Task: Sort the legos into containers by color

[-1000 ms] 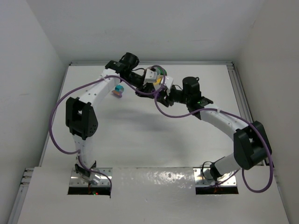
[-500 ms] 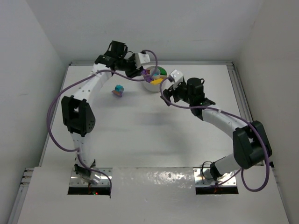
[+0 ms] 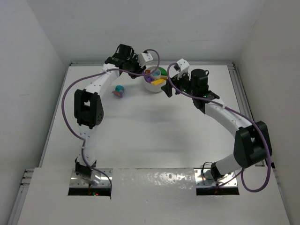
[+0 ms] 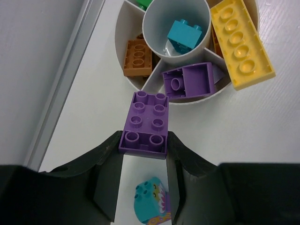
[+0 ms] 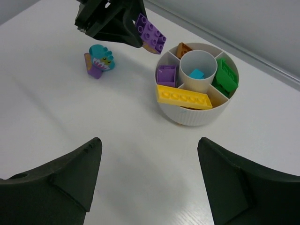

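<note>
My left gripper [image 4: 144, 146] clamped a purple plastic brick [image 4: 146, 117] beside the round white dish [image 5: 194, 117]; my right gripper [image 5: 147, 180] gaped apart.

- A plain white table [image 3: 140, 136] fills the middle of what I see from above.
- A grey metal rail [image 4: 65, 77] edges it, upper left in my left wrist view.
- White walls [image 3: 164, 28] close the top and both sides.

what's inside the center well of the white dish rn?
One teal brick lies in the central well of the white dish. No other piece shows there. In both wrist views the well's wall covers part of its floor, so more cannot be ruled out.
</note>
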Controlling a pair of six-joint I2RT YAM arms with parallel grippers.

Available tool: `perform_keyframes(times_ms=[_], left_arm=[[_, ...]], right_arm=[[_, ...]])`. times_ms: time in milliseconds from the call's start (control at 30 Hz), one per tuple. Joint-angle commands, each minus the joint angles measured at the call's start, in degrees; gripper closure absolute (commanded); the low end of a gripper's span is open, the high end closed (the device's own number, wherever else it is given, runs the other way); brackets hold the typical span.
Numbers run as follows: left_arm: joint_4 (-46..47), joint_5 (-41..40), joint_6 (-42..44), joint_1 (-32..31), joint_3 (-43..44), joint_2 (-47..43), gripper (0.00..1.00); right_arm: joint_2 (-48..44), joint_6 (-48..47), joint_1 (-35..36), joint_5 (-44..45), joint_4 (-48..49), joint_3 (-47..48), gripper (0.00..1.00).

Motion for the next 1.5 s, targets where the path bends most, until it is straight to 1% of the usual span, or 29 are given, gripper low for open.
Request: perform_keyframes(times_ms=[0, 33, 100, 133, 200, 233, 267, 333, 433, 633, 800, 1100, 1200, 1233, 1267, 1300, 1333, 1367, 1400, 1433, 1467], left_arm=[[2.6, -5.1, -8.1, -2.9, 1.5, -2.0, 1.00], [2.5, -5.6, -10.1, -3.2, 1.5, -2.0, 1.00], [1.4, -4.0, -8.5, -3.4, 0.8, -2.0, 1.00], [1.9, -4.3, -8.1, -3.6, 0.2, -2.1, 1.00], [4.9, -6.4, -10.6, -3.6, -0.4, -1.9, 1.00], [4.9, -5.7, -11.2, -3.5, -0.1, -1.6, 1.00], [4.3, -2.2, -10.7, -3.5, -0.3, -1.6, 1.00], [4.3, 0.4, -9.4, -3.6, -1.1, -1.7, 1.00], [3.7, -0.4, -9.6, -3.6, -0.7, -1.1, 1.00], [3.3, 2.1, -4.6, -3.3, -2.2, -1.5, 1.00], [3.4, 8.6, -3.3, -3.3, -2.9, -0.8, 1.00], [5.6, 6.4, -4.7, -1.6, -1.8, -0.3, 1.00], [7.1, 3.7, -8.4, -1.1, -1.8, -1.6, 1.00], [7.9, 0.4, -10.4, -0.9, -1.6, -2.3, 1.00], [8.5, -1.8, -14.4, -0.4, -1.4, -2.6, 1.00], [9.1, -5.4, -15.9, -0.1, -1.0, -2.8, 1.00], [9.0, -6.9, -17.2, 0.4, -0.1, -3.1, 1.00], [8.7, -8.2, -18.8, 1.2, 0.5, -3.3, 1.00], [8.3, -10.3, -19.3, 1.5, 0.7, -3.5, 1.00], [8.1, -11.0, -19.6, 2.0, 0.7, -4.0, 1.00], [7.8, -11.6, -19.9, 2.7, 0.5, -4.2, 1.00]], right_arm=[[-0.3, 2.3, 0.2, -1.4, 1.6, -0.6, 0.20], [-0.3, 2.4, 0.2, -1.4, 2.0, -0.8, 0.20], [-0.3, 3.4, 0.2, -1.7, 3.6, -1.7, 0.20], [-0.5, 3.8, 0.2, -1.9, 4.2, -2.0, 0.20], [-0.4, 4.3, 0.2, -2.5, 4.5, -2.3, 0.20], [-0.5, 4.4, 0.3, -2.6, 4.5, -2.4, 0.20], [-0.5, 4.3, 0.2, -2.7, 4.3, -2.4, 0.20], [-0.8, 4.3, 0.2, -2.7, 3.8, -2.5, 0.20], [-1.5, 3.7, 0.3, -2.6, 3.7, -2.8, 0.20], [-1.9, 3.6, 0.2, -2.2, 3.9, -3.3, 0.20], [-1.8, 4.2, 0.2, -2.3, 4.2, -3.5, 0.20], [-2.6, 3.7, 0.2, -1.7, 3.2, -3.5, 0.19], [-2.5, 4.8, 0.2, -0.1, 3.3, -2.9, 0.19], [-2.2, 5.5, 0.3, 1.2, 2.8, -1.1, 0.20], [-1.7, 6.3, 0.3, 2.6, -0.3, 0.7, 0.24], [-1.0, 7.3, 0.3, 4.1, -2.8, 5.8, 0.29], [1.1, 10.5, 0.4, 7.8, -8.6, 9.2, 0.36], [2.7, 12.3, 0.4, 9.1, -11.3, 12.4, 0.50], [4.6, 13.4, 0.4, 9.4, -13.8, 19.1, 0.57], [8.6, 13.2, 1.3, 9.2, -16.5, 22.5, 0.62], [10.7, 12.4, 2.0, 10.0, -20.6, 25.3, 0.68]])
